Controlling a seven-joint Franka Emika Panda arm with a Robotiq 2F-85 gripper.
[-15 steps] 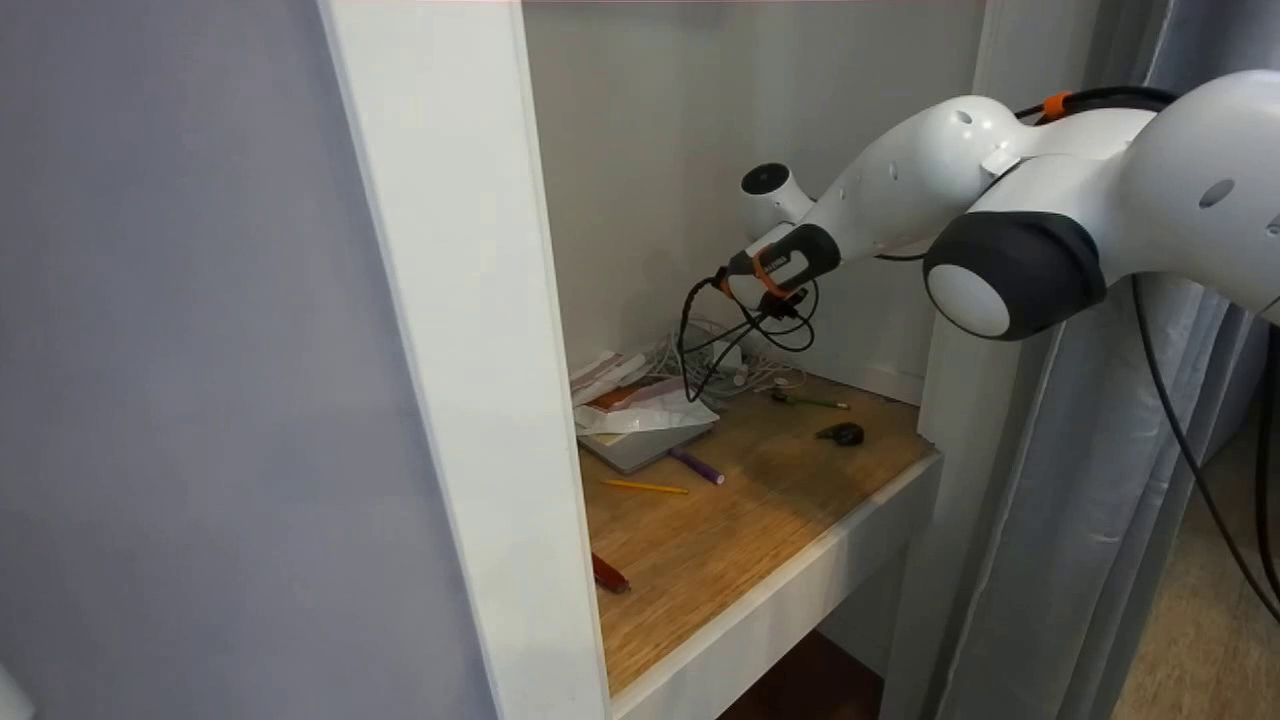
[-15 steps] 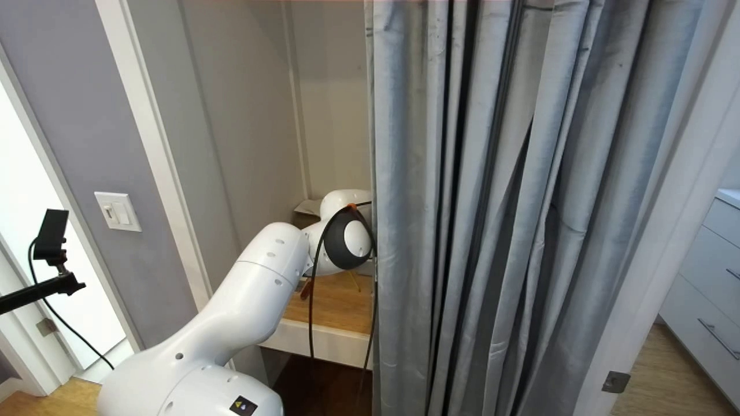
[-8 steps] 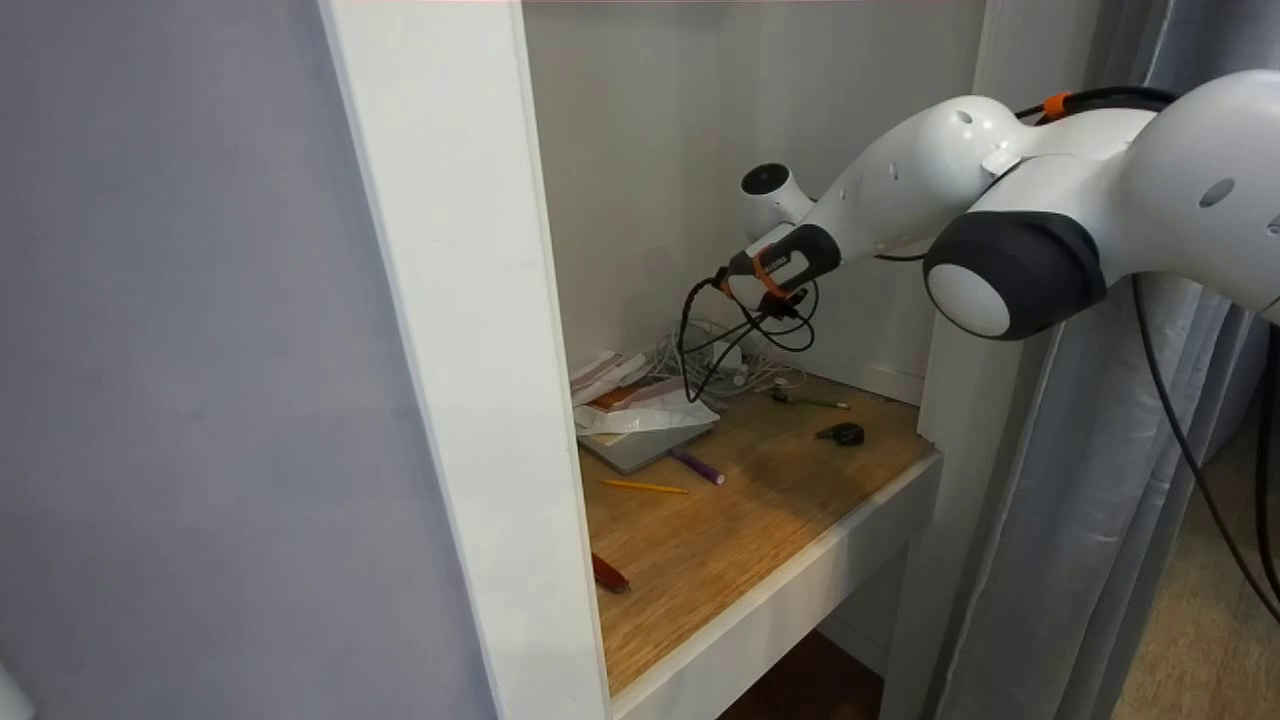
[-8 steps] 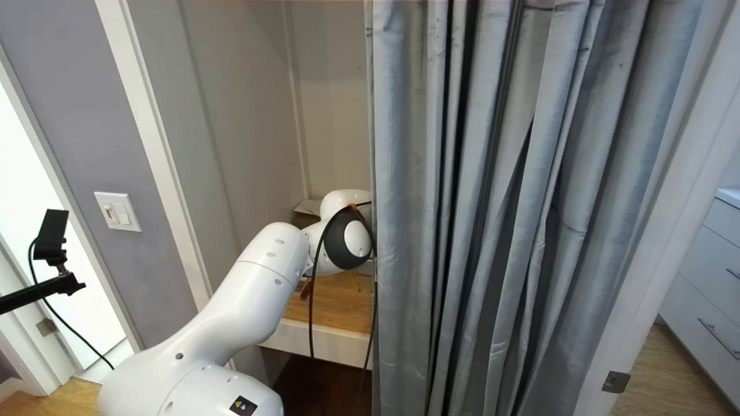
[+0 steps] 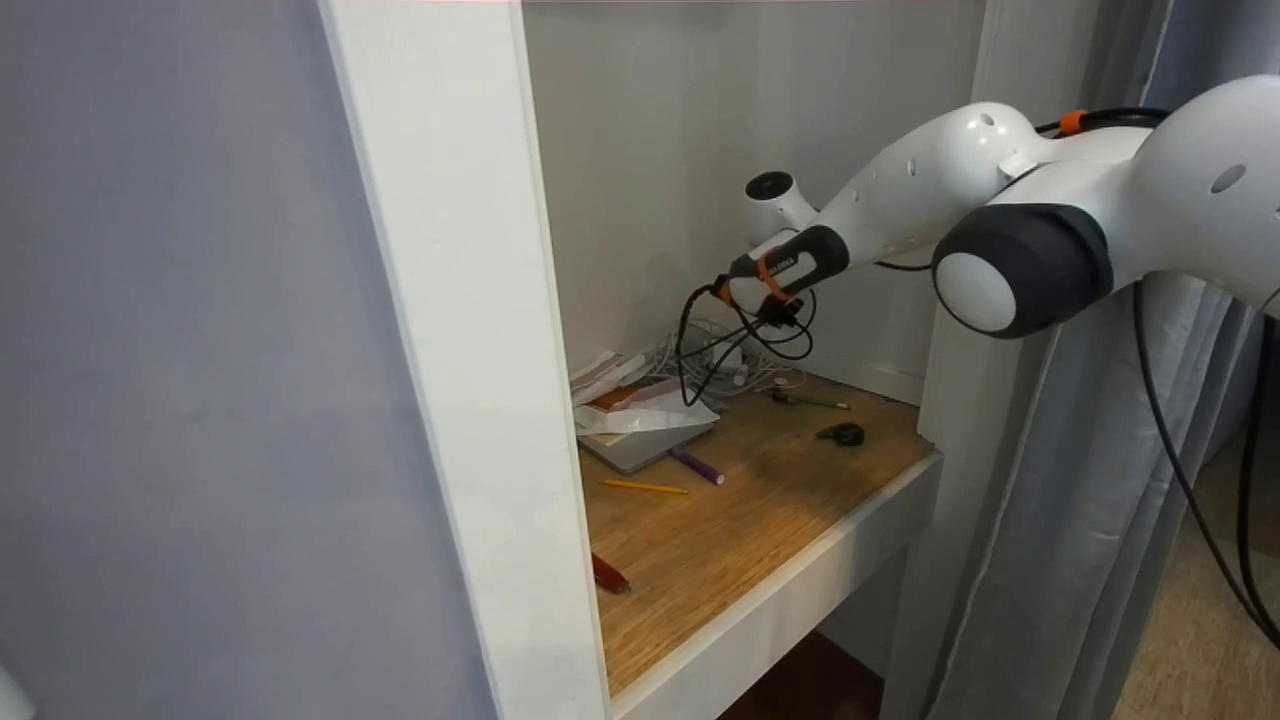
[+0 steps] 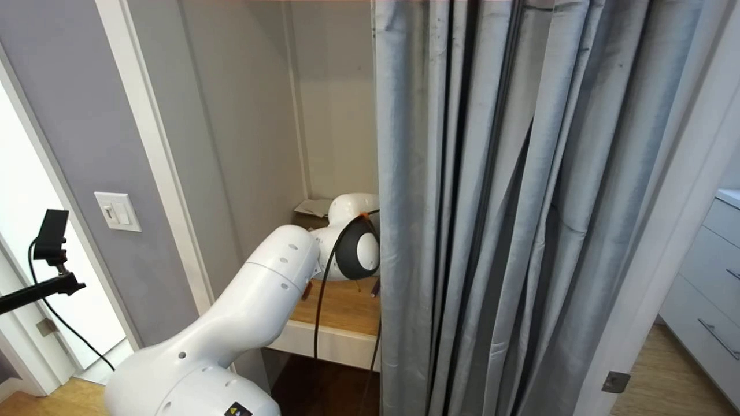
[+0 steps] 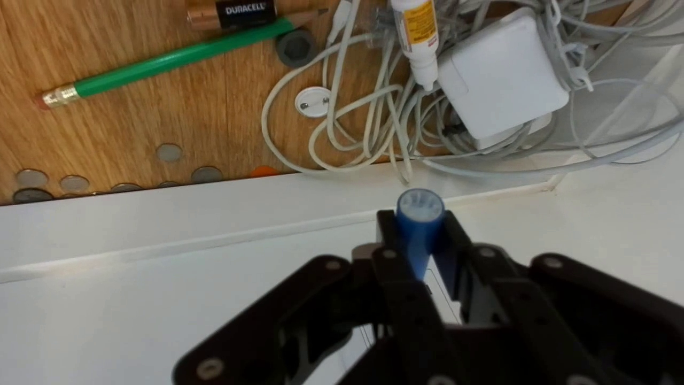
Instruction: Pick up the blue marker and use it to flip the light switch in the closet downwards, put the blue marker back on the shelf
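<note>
One glossy white arm point(image 5: 930, 172) reaches into the closet point(image 5: 640, 180) in an exterior view, all smooth rounded curves. Below it there's the shelf point(image 5: 700, 570), grainy tan wood, with a slick purple marker point(image 5: 697, 467), a skinny yellow pencil point(image 5: 645, 487) and some crumpled white packaging point(image 5: 655, 410) on it. The business end is hidden from there. In an exterior view, a silvery gray curtain point(image 6: 491, 202) hangs in long soft folds and covers the arm's far end, so you can't see the grip there either. Wrist view's the good one: shiny green pencil point(image 7: 176, 59), stubby battery point(image 7: 232, 15), flat round coins point(image 7: 169, 152), boxy white adapter point(image 7: 505, 75) sitting in floppy cables point(image 7: 513, 175), plus a stretch of smooth white wall point(image 7: 160, 310). The gripper point(image 7: 420, 230) is clenched on the blue marker point(image 7: 419, 227), a smooth plasticky cylinder with a paler round end. It's pinched right between the dark fingers point(image 7: 396, 278), touching both, with that end poking just past the tips.
</note>
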